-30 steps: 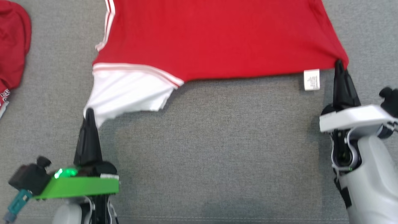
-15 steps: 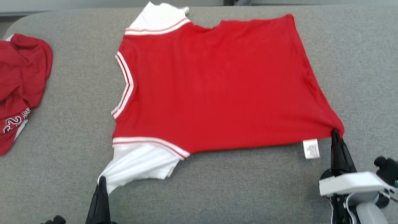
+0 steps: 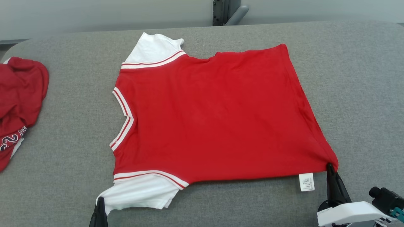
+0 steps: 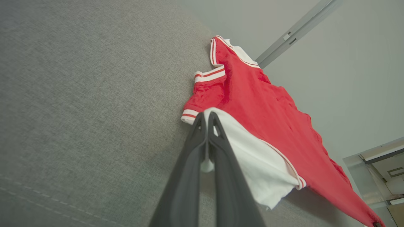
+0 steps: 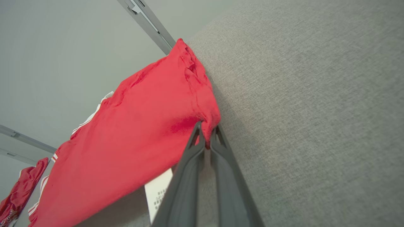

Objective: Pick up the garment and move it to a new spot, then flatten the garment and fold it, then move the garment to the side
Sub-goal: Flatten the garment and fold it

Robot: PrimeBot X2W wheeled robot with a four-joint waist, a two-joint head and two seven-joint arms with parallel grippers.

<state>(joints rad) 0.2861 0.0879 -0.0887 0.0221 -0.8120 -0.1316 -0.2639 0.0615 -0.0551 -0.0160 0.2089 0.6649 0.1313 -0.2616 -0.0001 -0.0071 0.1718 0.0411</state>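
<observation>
Long dark tapered fingers [image 3: 334, 186], white wrist plate [image 3: 347, 214], teal connector [image 3: 399, 213]

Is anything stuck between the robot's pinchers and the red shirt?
No. The left gripper is shut on the white sleeve of the shirt, and the right gripper on its red hem corner. Nothing sits between.

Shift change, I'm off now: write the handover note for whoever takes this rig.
Left gripper: shut on the edge of the near white sleeve.
Right gripper: shut on the near hem corner, beside the care label.
Things: red shirt spread nearly flat on the grey surface, collar toward the robot's left, near sleeve rumpled. Another red garment lies bunched at the left edge.
Done: by its look, shirt placed and mostly spread out; no fold made.
Left: smooth the sleeve, fold, move the shirt to the side.
</observation>
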